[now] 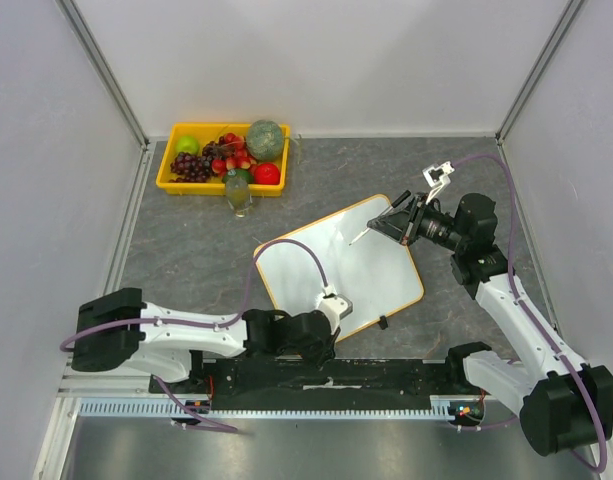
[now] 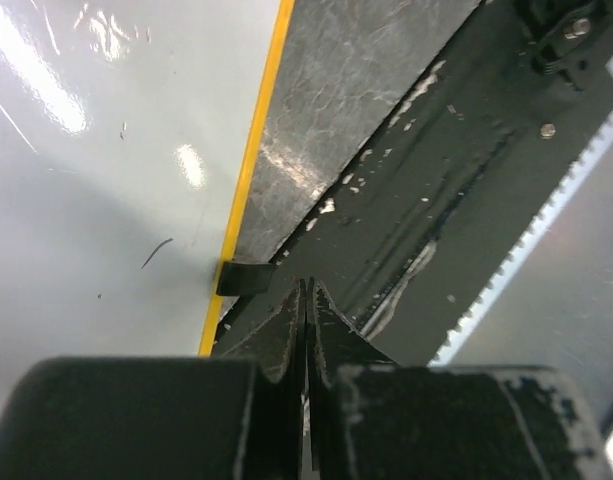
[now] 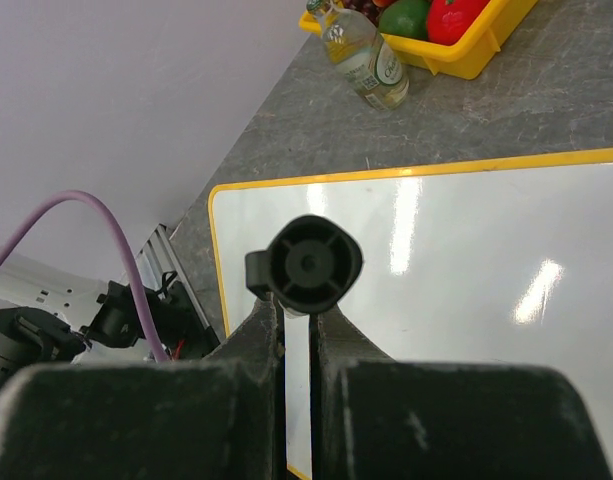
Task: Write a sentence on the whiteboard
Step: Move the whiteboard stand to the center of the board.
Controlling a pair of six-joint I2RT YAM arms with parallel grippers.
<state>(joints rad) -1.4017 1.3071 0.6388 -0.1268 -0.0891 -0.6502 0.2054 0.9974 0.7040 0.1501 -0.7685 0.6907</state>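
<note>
Worktop (image 1: 186,240): grey, stone-patterned, walled in by white panels on three sides.

Whiteboard (image 1: 376,275): lies flat on the worktop right of centre and is turned at an angle to the edges. Its near corner sits against the black mounting plate (image 1: 386,372) that carries the arm bases. The yellow frame is intact along the visible edges.

Yellow tray (image 1: 164,183): at the far left of the worktop, well apart from the whiteboard, loaded with mixed fruit (image 1: 266,140).

Left hand (image 2: 306,292): low at the whiteboard's near edge. Its fingers are pressed together, and nothing can be seen between them. The tips are just beside the frame.

Right hand (image 3: 296,312): above the far corner of the whiteboard, clamped on a marker (image 3: 306,263). In the wrist view the marker's black end faces the camera. Contact between tip and board cannot be confirmed.

Bottle (image 1: 239,195): clear, standing just in front of the tray.

Black clip (image 2: 244,277): on the frame, next to the left fingertips.

Dark stroke (image 2: 156,252): one short curved mark on the board surface near that clip.
</note>
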